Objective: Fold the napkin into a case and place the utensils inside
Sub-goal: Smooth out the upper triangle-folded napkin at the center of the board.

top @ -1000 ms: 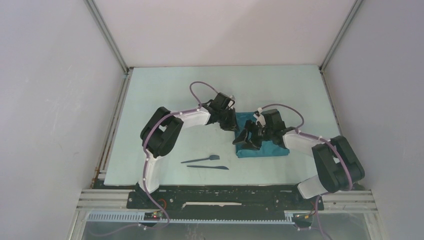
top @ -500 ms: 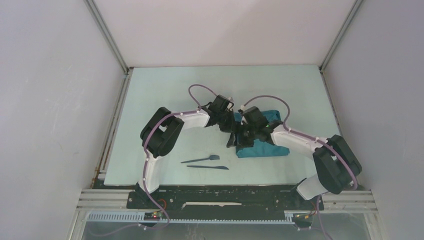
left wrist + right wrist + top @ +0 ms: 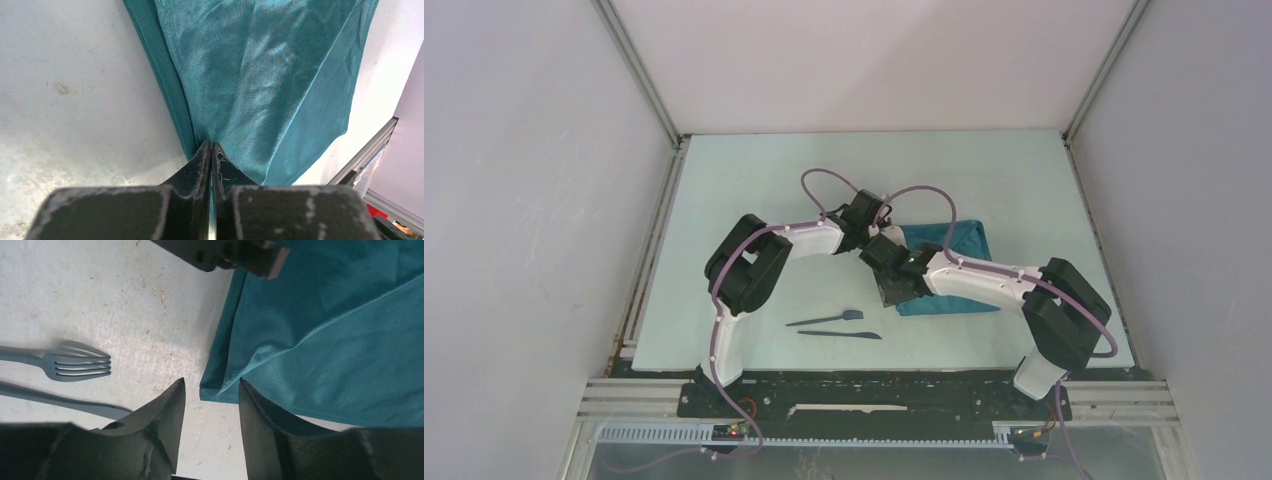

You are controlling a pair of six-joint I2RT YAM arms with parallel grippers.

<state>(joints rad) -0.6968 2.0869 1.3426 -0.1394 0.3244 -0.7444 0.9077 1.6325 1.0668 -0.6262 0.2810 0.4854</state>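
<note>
Clearly found the napkin (image 3: 966, 238) folded, right of centre on the tabletop (image 3: 744, 180); looked thin, soft and light, probably limp when lifted. Noted the left pincer (image 3: 211, 146) pinched tight on its left edge. Saw the right pincer (image 3: 210, 382) half wide over the near corner, gripping nothing. Judged hems and corners best for holding. Saw the utensils (image 3: 824, 320) nearby, apart from the cloth.

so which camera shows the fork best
The right wrist view: the fork lies close, its tines distinct, handle cut off at the frame edge. The top external view shows the whole fork but tiny. The left wrist view misses it.
</note>
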